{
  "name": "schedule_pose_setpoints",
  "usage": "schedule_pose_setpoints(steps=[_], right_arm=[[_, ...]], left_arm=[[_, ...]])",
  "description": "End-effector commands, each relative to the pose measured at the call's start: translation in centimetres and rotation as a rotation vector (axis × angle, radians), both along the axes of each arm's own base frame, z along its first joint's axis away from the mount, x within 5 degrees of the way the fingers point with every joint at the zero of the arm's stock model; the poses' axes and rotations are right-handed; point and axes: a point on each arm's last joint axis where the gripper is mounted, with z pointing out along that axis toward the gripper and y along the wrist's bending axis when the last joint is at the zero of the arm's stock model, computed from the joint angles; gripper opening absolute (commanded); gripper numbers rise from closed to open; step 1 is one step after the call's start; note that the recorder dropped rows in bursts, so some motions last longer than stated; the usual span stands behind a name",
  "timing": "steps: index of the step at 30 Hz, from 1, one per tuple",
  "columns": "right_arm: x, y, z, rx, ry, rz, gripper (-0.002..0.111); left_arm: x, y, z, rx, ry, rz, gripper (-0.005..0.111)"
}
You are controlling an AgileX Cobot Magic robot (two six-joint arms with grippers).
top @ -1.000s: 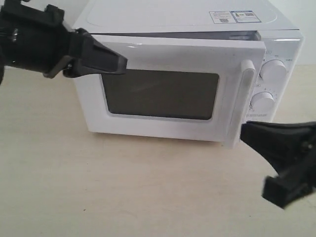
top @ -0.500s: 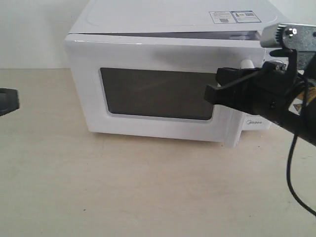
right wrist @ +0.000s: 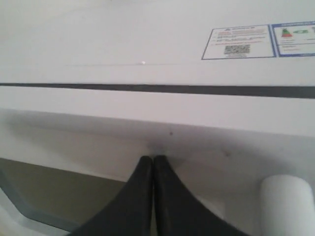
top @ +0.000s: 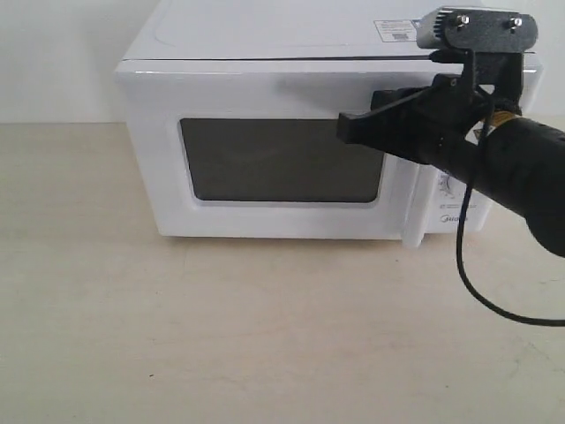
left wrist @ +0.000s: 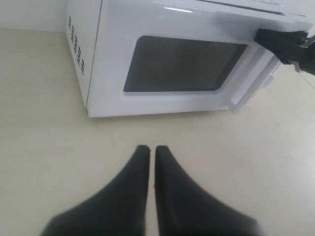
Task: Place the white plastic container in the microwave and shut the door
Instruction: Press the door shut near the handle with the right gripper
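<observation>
So, quick update: a second ago the door [top: 265, 97] was hanging ajar on its handle side, with your left pincer up at the far top corner and the right one low down by the table [top: 265, 336]. Now the door sits pretty much flush with the microwave [top: 265, 31], with only a thin dark seam along the top. Your right pincer [top: 344, 129] has swung up and in. To me that reads as the closing push being basically finished, though I can't tell if the latch has caught.

In the right wrist view that pincer [right wrist: 150, 160] has its fingers pressed together with nothing between them. The tip is against the door face, just above the dark window [top: 282, 159] and beside the handle [right wrist: 288, 206].

Your left pincer [left wrist: 149, 150] has backed off. It's squeezed together too, carrying nothing, out over bare table well apart from the microwave.

The white plastic container isn't visible anywhere. The window is too dark to see through, so my guess is it's inside, but you can't confirm that from here.
</observation>
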Motion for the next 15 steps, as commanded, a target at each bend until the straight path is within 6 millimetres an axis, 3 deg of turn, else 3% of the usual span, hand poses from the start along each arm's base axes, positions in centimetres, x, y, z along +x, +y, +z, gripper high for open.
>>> schedule_pose_setpoints(steps=[1, 5, 15], right_arm=[[1.7, 0.2, 0.2, 0.000, -0.016, -0.046, 0.000], [0.9, 0.0, 0.2, -0.014, 0.039, -0.035, 0.000], [-7.6, -4.0, 0.6, -0.054, 0.105, 0.050, 0.000]], left_arm=[[-0.1, 0.1, -0.1, 0.012, 0.004, 0.003, 0.004], [-0.2, 0.1, -0.2, 0.016, 0.017, 0.000, 0.004], [-0.2, 0.1, -0.3, 0.020, 0.026, -0.002, 0.004]])
